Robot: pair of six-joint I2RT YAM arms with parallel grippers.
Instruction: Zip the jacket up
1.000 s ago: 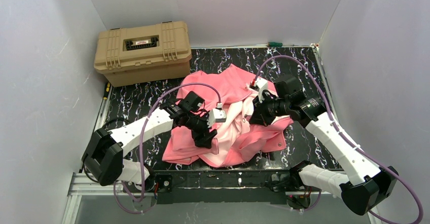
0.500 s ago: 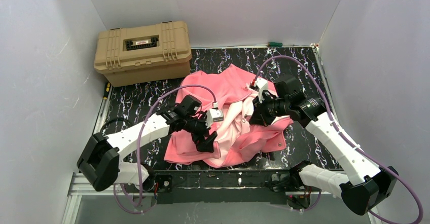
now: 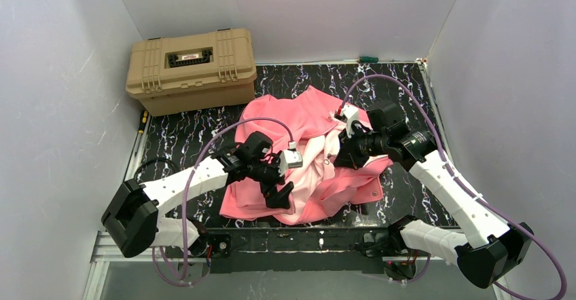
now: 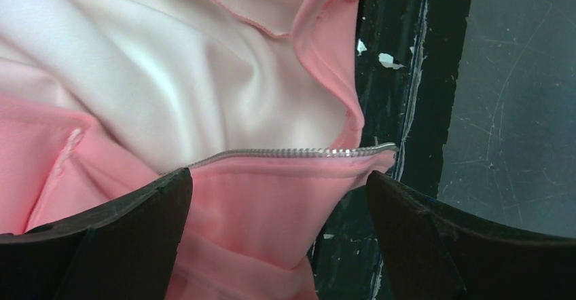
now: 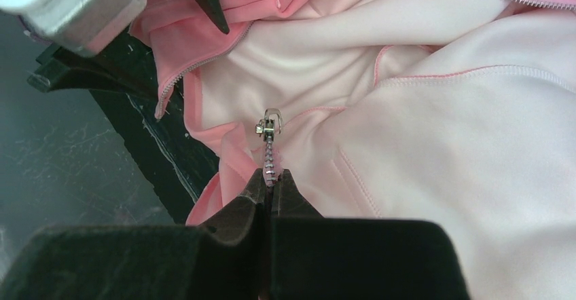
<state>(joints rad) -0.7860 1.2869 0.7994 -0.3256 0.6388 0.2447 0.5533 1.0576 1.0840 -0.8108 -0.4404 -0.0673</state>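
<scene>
The salmon-pink jacket [image 3: 312,113] lies crumpled on the black marbled table, open, with its pale pink lining [image 5: 435,130] showing. My left gripper [image 3: 279,195] is open and empty at the jacket's near hem. In the left wrist view it [image 4: 278,235] straddles a pink fold just below one free row of zipper teeth [image 4: 292,153]. My right gripper [image 3: 341,156] is shut on the other zipper edge. In the right wrist view it [image 5: 272,178] pinches the teeth just below the metal slider [image 5: 270,123].
A tan hard case [image 3: 191,69] stands at the back left. A green-handled tool [image 3: 368,59] lies by the back wall and a yellow-handled one [image 3: 143,118] by the left wall. The table's near edge [image 4: 414,110] runs right beside the left gripper. White walls enclose three sides.
My left gripper has shifted slightly toward the near edge along the jacket hem. The right arm and the zipper edge it holds have not moved.
</scene>
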